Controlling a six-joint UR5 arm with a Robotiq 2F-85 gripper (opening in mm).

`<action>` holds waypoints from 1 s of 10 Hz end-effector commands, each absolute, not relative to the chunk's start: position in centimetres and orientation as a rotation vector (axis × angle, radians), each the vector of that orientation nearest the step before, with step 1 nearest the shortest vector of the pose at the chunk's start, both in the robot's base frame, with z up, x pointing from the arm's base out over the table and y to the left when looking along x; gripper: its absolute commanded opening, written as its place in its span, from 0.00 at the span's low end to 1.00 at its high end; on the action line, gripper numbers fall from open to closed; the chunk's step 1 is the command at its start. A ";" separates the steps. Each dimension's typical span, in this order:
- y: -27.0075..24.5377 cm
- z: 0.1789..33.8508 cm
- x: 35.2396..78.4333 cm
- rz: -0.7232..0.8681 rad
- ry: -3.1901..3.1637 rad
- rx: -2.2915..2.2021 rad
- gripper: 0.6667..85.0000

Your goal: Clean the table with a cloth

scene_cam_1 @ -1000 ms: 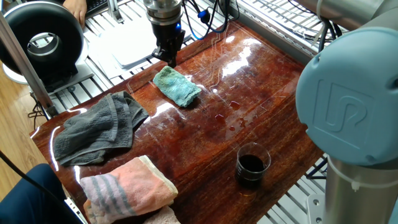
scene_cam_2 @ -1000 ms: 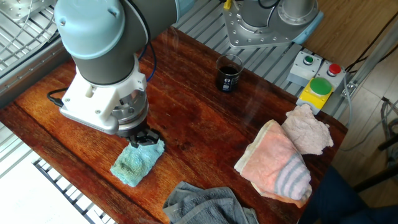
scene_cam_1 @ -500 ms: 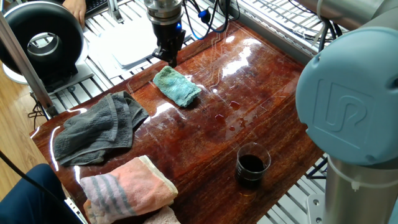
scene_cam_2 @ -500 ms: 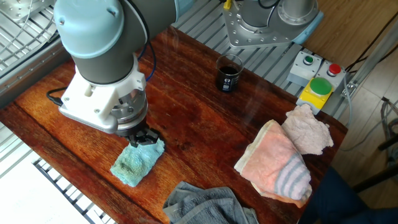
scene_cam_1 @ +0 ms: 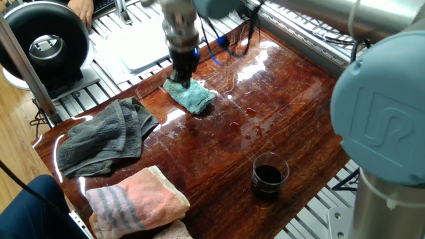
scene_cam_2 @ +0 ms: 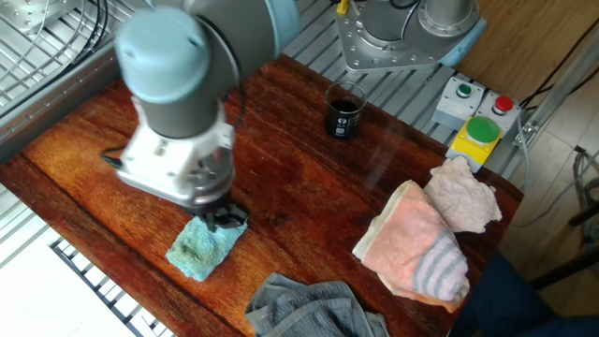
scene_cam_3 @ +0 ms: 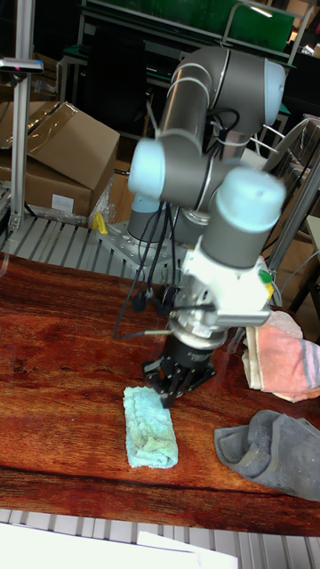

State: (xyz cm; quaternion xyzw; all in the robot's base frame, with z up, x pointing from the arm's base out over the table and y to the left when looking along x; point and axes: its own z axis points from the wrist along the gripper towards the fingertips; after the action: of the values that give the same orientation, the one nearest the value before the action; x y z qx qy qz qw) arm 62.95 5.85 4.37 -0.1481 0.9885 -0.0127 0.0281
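The teal-green cloth (scene_cam_1: 194,97) (scene_cam_2: 199,248) (scene_cam_3: 149,428) lies flat on the glossy reddish-brown table (scene_cam_1: 285,99) (scene_cam_2: 281,178) (scene_cam_3: 62,356), near its far long edge. My gripper (scene_cam_1: 181,79) (scene_cam_2: 226,219) (scene_cam_3: 171,384) points straight down with its fingers together. Its tips are just above the corner of the cloth nearest the arm. The arm is motion-blurred in both fixed views. Nothing is held between the fingers. A few small wet drops (scene_cam_1: 250,126) glisten on the wood right of the cloth.
A dark grey towel (scene_cam_1: 103,136) (scene_cam_3: 267,449) and a pink striped towel (scene_cam_1: 136,202) (scene_cam_2: 416,248) lie at one end of the table. A glass of dark liquid (scene_cam_1: 269,178) (scene_cam_2: 343,109) stands near the arm's base. A white board (scene_cam_1: 143,53) lies beyond the far edge.
The gripper has dropped toward the cloth's corner. The cloth and the other things have not moved.
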 end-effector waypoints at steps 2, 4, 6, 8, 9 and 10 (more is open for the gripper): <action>4.5 3.2 60.2 -0.105 3.121 -0.483 0.01; 4.4 6.7 59.0 -0.096 3.169 -0.502 0.01; 4.5 6.2 58.7 -0.108 3.167 -0.484 0.01; 4.4 5.7 58.8 -0.112 3.162 -0.477 0.01; 4.3 5.7 58.7 -0.112 3.162 -0.477 0.01; 4.3 5.7 58.7 -0.114 3.163 -0.477 0.01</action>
State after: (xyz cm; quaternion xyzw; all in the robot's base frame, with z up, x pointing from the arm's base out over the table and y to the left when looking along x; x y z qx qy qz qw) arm 58.95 4.24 5.60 -0.1527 0.9871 -0.0390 -0.0281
